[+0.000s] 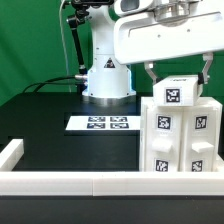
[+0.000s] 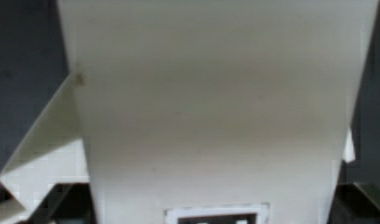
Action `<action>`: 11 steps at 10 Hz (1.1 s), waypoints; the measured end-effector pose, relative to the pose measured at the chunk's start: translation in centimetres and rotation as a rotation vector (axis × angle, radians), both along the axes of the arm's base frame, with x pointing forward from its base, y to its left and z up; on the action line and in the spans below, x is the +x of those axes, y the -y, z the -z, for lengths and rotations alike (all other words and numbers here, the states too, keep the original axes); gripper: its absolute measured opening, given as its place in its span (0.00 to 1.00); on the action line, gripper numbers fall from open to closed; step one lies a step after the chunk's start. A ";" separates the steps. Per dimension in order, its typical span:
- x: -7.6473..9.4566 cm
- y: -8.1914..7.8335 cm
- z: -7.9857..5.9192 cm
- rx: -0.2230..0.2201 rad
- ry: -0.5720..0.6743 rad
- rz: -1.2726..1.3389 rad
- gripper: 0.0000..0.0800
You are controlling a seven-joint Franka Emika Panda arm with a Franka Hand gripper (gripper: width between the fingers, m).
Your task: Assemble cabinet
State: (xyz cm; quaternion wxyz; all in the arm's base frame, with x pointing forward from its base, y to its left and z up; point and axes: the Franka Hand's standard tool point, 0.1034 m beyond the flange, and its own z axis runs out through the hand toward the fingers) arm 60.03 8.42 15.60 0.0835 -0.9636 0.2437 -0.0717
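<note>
The white cabinet (image 1: 180, 135) stands upright at the exterior view's right, with black-and-white tags on its front blocks. Its top panel (image 1: 178, 92) carries more than one tag and sits slightly turned on the box body. My gripper (image 1: 178, 82) hangs over it with one finger at each side edge of that panel, jaws wide and pressed against it. In the wrist view the panel (image 2: 205, 110) fills the picture, with a tag (image 2: 217, 214) at the near edge, and the dark fingertips (image 2: 55, 200) adjoin its sides with no gap. The gripper's midpoint in that view (image 2: 208, 205) lies over the panel.
The marker board (image 1: 103, 123) lies flat on the black table before the robot base (image 1: 105, 75). A low white border rail (image 1: 90, 183) runs along the front edge and turns up the exterior view's left side (image 1: 10, 152). A green backdrop stands behind.
</note>
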 end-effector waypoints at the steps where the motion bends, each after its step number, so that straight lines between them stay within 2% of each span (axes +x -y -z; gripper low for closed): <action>1: 0.0 0.0 0.0 0.008 -0.005 0.037 0.70; 3: 0.0 0.0 0.0 0.040 -0.023 0.195 0.70; 7: -0.3 -0.2 -0.1 0.135 -0.078 0.646 0.70; 11: -0.3 0.1 0.0 0.225 -0.132 0.960 0.70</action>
